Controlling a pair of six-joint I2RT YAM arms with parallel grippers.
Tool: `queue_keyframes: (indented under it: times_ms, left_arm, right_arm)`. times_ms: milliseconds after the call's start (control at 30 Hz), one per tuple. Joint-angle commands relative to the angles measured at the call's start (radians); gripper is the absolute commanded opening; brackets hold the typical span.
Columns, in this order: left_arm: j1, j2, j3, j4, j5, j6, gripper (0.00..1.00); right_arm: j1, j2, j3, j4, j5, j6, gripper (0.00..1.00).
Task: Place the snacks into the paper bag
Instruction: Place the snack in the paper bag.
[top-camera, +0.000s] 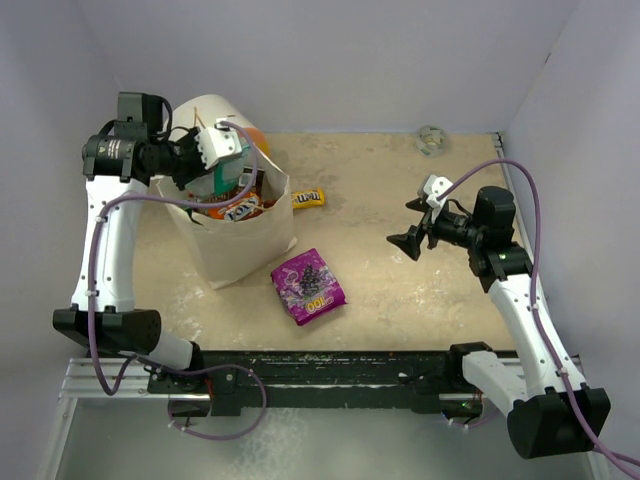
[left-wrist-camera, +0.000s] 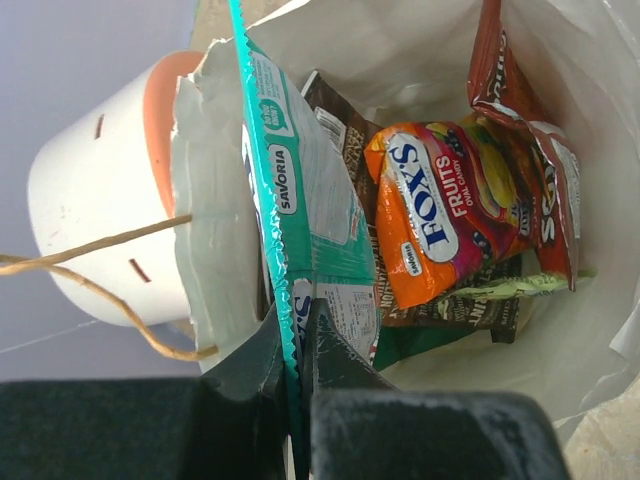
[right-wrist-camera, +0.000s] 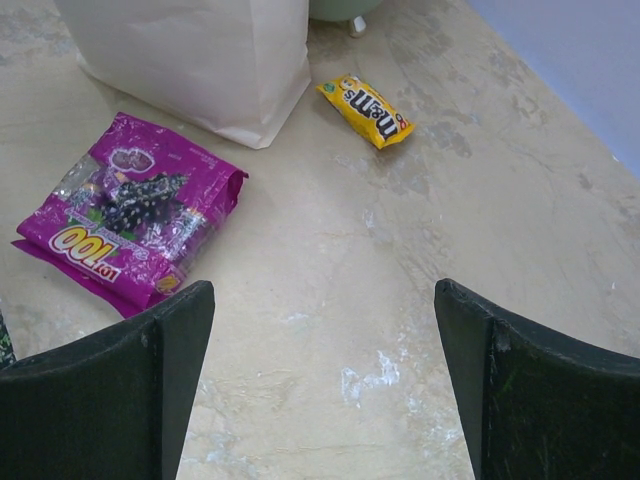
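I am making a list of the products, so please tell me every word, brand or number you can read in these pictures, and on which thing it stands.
"SAVORIA": on the teal packet.
"FOX'S FRUITS OVAL CANDY": on the orange-red packet.
"m&m's": on the yellow candy bag.
"100": on the purple packet, seen upside down.
Small print on the dark brown packet: too blurred to read.

Bag mouth: paper bag (top-camera: 245, 245) opening crowded by the left gripper (left-wrist-camera: 298, 345), the teal packet (left-wrist-camera: 300, 200) clamped in its jaws, and packets inside (left-wrist-camera: 450, 210).
Close behind the bag: white-and-orange cylinder (top-camera: 215, 110).
Table (top-camera: 400, 290): purple packet (top-camera: 308, 285) just beside the bag, yellow packet (top-camera: 308, 198) near it, clear round container at the far edge. The rest is bare.
Right gripper (top-camera: 412, 232): jaws wide, unobstructed.
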Motion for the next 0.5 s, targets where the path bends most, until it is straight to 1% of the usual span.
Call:
queue_keyframes:
  times_ms: [0, 467]
  left_arm:
    - [0.017, 0.006, -0.023, 0.05, 0.089, 0.026, 0.0]
    - [0.038, -0.016, -0.213, 0.089, 0.096, 0.018, 0.06]
  right_arm:
    - [-0.003, -0.006, -0.003, 0.04, -0.029, -0.018, 0.93]
    - [-0.003, -0.001, -0.008, 0.043, -0.029, -0.024, 0.94]
